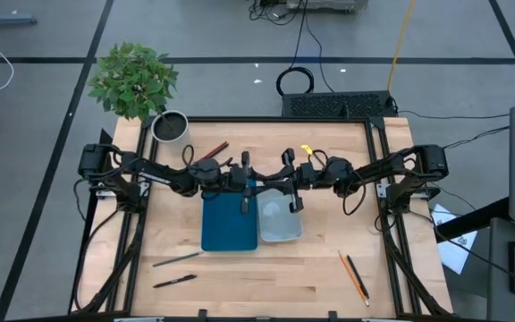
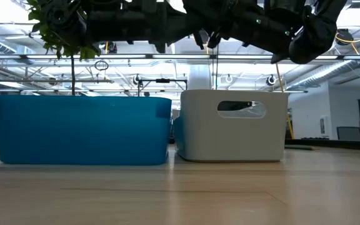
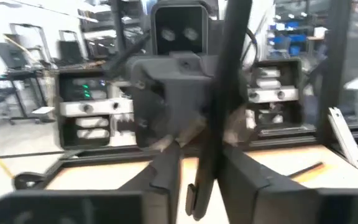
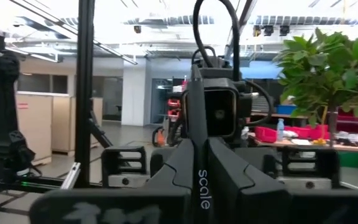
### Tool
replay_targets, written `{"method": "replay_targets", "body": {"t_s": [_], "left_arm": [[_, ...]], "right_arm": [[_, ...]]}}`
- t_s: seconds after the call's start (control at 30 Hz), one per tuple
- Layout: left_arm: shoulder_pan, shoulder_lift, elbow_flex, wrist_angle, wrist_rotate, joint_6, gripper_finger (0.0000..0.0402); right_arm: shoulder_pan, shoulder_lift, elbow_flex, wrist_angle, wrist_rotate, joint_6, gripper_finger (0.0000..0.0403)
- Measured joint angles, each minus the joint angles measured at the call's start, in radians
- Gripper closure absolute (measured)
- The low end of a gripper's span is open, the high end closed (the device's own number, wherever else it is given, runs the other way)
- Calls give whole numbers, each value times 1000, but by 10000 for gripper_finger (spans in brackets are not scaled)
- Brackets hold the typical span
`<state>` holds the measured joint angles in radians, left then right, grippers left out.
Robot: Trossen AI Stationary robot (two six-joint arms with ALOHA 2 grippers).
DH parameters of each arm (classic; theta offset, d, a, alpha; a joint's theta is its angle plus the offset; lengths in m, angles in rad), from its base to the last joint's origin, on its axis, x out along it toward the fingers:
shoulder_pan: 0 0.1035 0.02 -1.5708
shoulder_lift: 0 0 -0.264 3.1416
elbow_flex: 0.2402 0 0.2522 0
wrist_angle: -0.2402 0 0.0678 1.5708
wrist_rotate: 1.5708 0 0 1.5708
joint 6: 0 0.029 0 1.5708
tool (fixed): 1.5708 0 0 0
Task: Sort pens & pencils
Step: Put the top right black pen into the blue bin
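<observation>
Inventory at this moment, as I read it from the overhead view.

- Left gripper (image 1: 245,204): centre of frame, above the blue tray (image 1: 229,234). My left wrist view shows its fingers (image 3: 163,163) pinched on a dark pen (image 3: 219,99) held upright.
- Right gripper (image 1: 294,204): just right of centre, above the white bin (image 1: 281,231). Its fingers (image 4: 229,171) are closed on the same dark pen, marked "scale" (image 4: 199,149).
- Loose, lower left: a grey-green pencil (image 1: 176,260) and a black pen (image 1: 174,281) on the bare table (image 1: 266,277).
- Loose, lower right: an orange pencil (image 1: 352,275) with a dark stick (image 1: 358,276) lying just beside it.
- Loose, upper left of centre: a red pencil (image 1: 214,150), near the pot (image 1: 170,126) of the plant (image 1: 134,79).
- Container contents: I cannot see anything inside either; the level view shows only the outer walls.

Judgement: one pen is in both grippers over the containers and not yet dropped; at least five remain to collect. Sorting looks early.
</observation>
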<state>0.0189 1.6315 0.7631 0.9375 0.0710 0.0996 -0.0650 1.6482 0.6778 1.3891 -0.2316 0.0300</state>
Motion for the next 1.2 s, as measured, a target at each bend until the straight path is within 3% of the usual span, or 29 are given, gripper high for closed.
{"method": "replay_targets", "body": {"t_s": [0.13,0.27,0.57,0.73,0.93,1.1,1.2], "left_arm": [[-1,2,0,-7,6,14,367],[-1,2,0,-10,5,14,367],[22,-34,0,-114,-1,0,367],[44,-155,0,-334,-15,-1,367],[44,-323,-45,-521,-117,11,367],[45,-508,-178,-512,-165,-7,367],[47,-617,-251,-520,-144,-29,367]], "right_arm": [[1,0,0,-10,-2,4,389],[1,0,0,-13,-3,10,380],[-2,0,-2,-43,26,46,306],[-21,-51,-54,-41,47,34,257],[-58,-189,-177,-68,74,-27,213],[-68,-357,-244,-293,75,-89,205],[-65,-458,-255,-472,72,-136,209]]}}
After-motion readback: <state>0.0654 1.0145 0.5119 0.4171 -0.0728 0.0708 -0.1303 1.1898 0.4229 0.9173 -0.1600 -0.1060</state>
